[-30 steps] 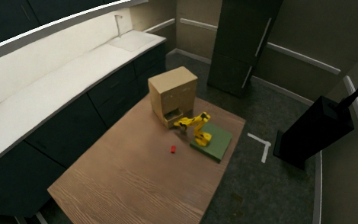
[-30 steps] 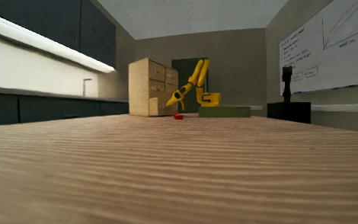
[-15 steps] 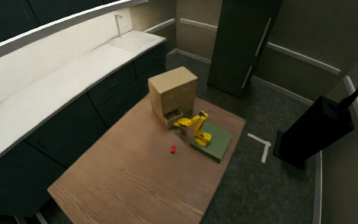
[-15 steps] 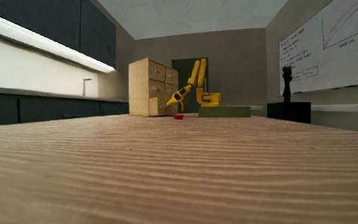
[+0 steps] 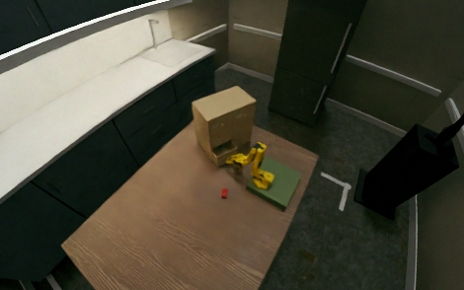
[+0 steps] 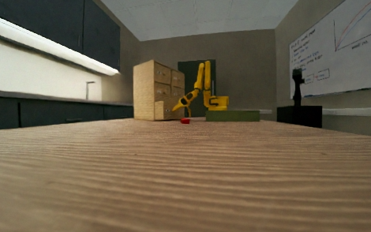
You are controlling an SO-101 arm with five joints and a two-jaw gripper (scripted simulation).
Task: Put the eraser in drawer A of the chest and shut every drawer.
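Dim, soft, blurry, edge-warped views.

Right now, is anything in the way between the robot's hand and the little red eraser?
Nothing visible is. The hand is down by the chest's pulled-out bottom drawer, and only bare table lies between it and the eraser.

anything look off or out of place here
One thing: the chest's bottom drawer juts out, open, while the others sit flush. The chest stands upright. The red eraser lies alone on the table, apart from the gripper, which holds nothing. Nothing looks spilled or damaged.
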